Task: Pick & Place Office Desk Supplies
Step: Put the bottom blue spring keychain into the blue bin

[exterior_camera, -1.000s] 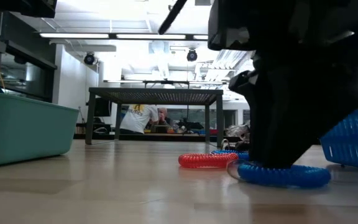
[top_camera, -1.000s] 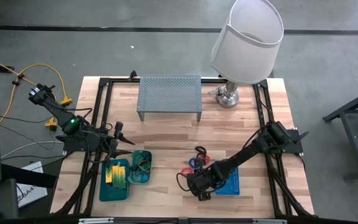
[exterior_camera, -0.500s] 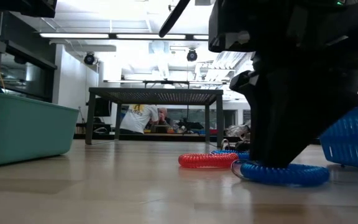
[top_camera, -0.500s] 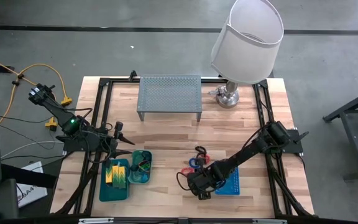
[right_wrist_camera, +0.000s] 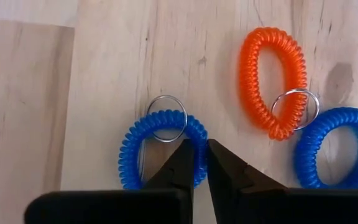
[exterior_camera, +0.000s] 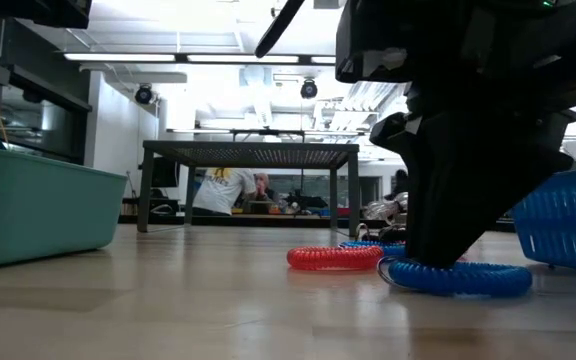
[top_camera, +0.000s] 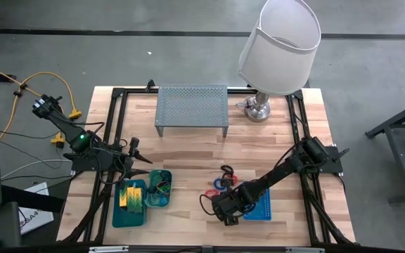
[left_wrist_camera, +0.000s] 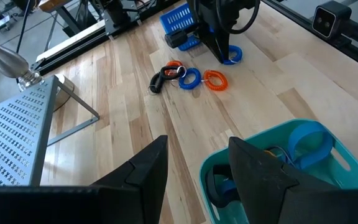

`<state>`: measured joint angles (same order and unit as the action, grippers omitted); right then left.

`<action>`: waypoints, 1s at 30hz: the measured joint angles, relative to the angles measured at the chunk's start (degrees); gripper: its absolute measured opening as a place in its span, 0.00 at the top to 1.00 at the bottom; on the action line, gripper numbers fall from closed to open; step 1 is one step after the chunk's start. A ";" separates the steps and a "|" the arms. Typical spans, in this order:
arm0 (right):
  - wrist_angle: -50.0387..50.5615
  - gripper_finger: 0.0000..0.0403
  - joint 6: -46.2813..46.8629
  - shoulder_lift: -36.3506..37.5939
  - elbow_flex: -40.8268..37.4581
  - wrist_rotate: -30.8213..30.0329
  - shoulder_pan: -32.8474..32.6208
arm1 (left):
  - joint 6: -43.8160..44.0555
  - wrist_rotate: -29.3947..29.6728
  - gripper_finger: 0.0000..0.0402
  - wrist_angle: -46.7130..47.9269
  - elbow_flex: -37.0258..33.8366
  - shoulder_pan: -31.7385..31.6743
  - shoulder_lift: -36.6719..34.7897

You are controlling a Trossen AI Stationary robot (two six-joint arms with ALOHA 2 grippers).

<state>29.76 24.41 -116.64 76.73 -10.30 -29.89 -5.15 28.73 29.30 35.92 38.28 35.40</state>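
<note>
While the low view hides the contact behind the dark bulk of the arm, the right wrist view shows it plainly: the right gripper (right_wrist_camera: 201,163) has its two fingertips pinched together on the coil of a blue band loop (right_wrist_camera: 160,148) lying flat on the table (right_wrist_camera: 36,93), a metal ring at the loop's far edge. Just beyond lie an orange-red band loop (right_wrist_camera: 272,81) and a second blue loop (right_wrist_camera: 337,146), the latter cut off at the frame edge. From table height the gripped blue loop (exterior_camera: 455,277) sits under the arm, the red loop (exterior_camera: 333,257) behind it, the blue mesh basket (exterior_camera: 563,222) to one side and a teal tray (exterior_camera: 28,210) to the other.

The left wrist view shows the black loop (left_wrist_camera: 156,81) clearly, beside the coloured ones. It also shows the left gripper (left_wrist_camera: 194,177) with fingers spread and empty above a teal tray (left_wrist_camera: 253,146) that holds blue loops, partly hidden.

From above, the left gripper (top_camera: 133,153) hovers near the two teal trays, one carrying yellow-green blocks (top_camera: 131,196). Farther back stand the grey riser shelf (top_camera: 192,107) and the lamp (top_camera: 280,43). People in the room beyond can be seen in the low view.
</note>
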 joint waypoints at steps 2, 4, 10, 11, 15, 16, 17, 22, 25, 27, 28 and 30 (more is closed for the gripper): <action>0.00 0.95 0.60 0.01 0.00 -0.10 0.00 | 0.00 0.02 0.60 0.00 0.00 0.00 0.00; 0.05 0.95 0.98 0.25 0.00 0.10 0.00 | 0.00 0.00 0.60 0.02 0.00 -0.01 0.00; 0.10 0.96 0.93 4.94 -0.04 0.74 0.33 | 0.00 0.00 0.60 0.00 0.00 0.00 0.00; 0.03 0.96 0.96 5.86 -0.04 0.88 0.41 | 0.00 0.02 0.60 0.00 0.00 -0.02 0.00; 0.11 0.96 0.95 9.71 0.06 0.78 0.72 | 0.00 0.02 0.60 -0.01 0.00 -0.01 0.00; 0.13 0.96 1.03 10.40 0.09 0.86 0.73 | 0.00 0.01 0.60 0.00 0.00 -0.02 0.00; 0.59 0.96 1.13 10.87 0.08 1.09 0.74 | 0.00 0.00 0.60 0.00 0.00 0.00 0.00; 3.59 0.96 4.97 12.87 -0.01 1.90 0.59 | 0.00 0.02 0.60 -0.02 0.00 0.00 0.00; 7.39 0.96 9.44 14.18 0.04 1.88 0.19 | 0.00 0.00 0.60 -0.01 0.00 -0.01 0.01; 10.58 0.96 12.24 14.82 -0.07 1.40 -0.53 | 0.00 0.00 0.60 -0.02 0.00 -0.01 0.00; 11.27 0.96 13.58 15.16 -0.05 1.42 -1.05 | 0.00 0.02 0.60 -0.02 0.00 -0.01 0.00; 13.94 0.96 16.40 15.71 -0.02 1.56 -2.48 | 0.00 0.00 0.60 -0.01 0.00 -0.01 0.01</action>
<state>43.70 40.81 -100.93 76.71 -8.74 -32.37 -5.15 28.73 29.29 35.92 38.27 35.41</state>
